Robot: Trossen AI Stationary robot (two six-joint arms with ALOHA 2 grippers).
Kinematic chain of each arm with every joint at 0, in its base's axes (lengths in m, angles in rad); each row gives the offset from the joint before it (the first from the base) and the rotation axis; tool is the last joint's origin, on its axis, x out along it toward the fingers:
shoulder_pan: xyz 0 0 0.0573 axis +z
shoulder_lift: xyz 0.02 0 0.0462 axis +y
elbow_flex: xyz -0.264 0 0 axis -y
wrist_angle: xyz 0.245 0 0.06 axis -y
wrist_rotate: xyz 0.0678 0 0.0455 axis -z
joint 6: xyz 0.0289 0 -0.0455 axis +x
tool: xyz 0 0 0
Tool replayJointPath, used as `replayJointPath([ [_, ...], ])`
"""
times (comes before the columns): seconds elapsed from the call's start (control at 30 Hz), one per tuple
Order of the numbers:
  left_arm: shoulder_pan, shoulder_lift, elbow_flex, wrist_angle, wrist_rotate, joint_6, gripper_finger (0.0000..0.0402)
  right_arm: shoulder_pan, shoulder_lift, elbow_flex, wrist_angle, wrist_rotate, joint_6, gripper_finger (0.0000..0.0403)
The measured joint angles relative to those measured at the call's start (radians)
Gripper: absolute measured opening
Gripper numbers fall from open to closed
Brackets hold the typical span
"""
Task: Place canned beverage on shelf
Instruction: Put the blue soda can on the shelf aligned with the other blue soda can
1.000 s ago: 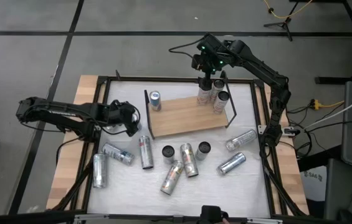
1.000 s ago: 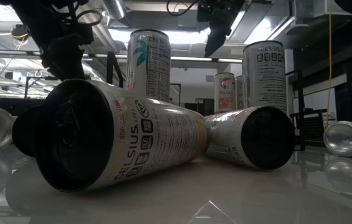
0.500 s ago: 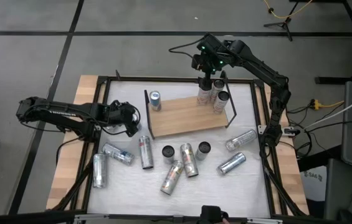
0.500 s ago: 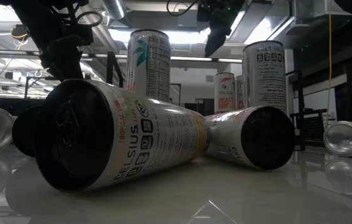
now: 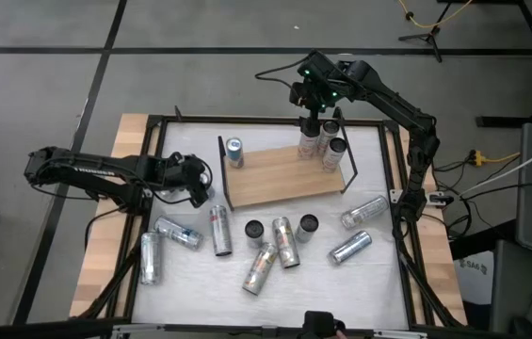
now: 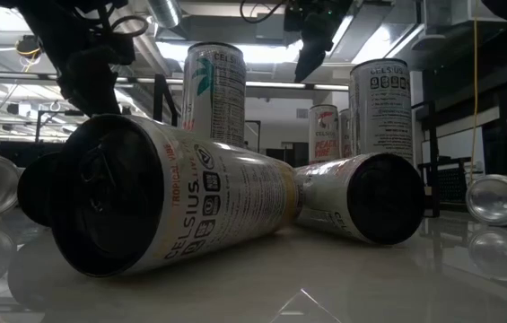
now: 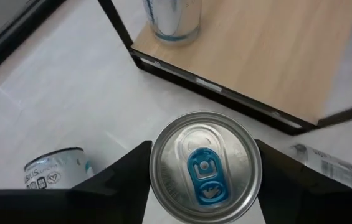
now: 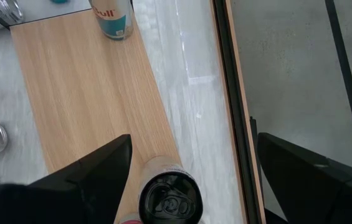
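Note:
An upright silver can with a blue tab (image 7: 205, 165) stands on the white table just off the shelf's left end. My left gripper (image 5: 200, 184) is shut on it, one finger (image 7: 123, 177) against each side. The shelf (image 5: 284, 177) is a light wooden board with black wire ends. It holds one can (image 5: 234, 151) at its left and a cluster of three cans (image 5: 322, 143) at its right. My right gripper (image 5: 317, 105) hangs open above that cluster, over a black-topped can (image 8: 169, 202).
Several cans (image 5: 280, 240) lie or stand on the table in front of the shelf, with more at the left (image 5: 151, 254) and right (image 5: 364, 212). In the low view two lying cans (image 6: 172, 206) fill the foreground. A black frame (image 5: 393, 160) borders the table.
The left gripper's fingers have drawn in a little around the can. Neither arm has shifted, and no can has moved.

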Motion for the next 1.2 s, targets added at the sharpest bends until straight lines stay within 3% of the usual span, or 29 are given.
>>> replayJointPath([
  [0.2,-0.001,0.002,0.087,-0.047,0.102,0.065,0.0215,0.000,0.000,0.000,0.000,0.000,0.000,0.0340],
  [0.53,0.000,0.001,0.347,-0.307,0.131,0.114,0.0215,0.000,0.000,0.000,0.000,0.000,0.000,0.0340],
  [0.93,0.000,0.000,0.641,-0.318,0.114,0.330,0.0215,0.000,0.000,0.000,0.000,0.000,0.000,0.0340],
  [1.2,0.000,0.003,0.696,-0.156,0.095,0.536,0.0215,0.000,0.000,0.000,0.000,0.000,0.000,0.0340],
])
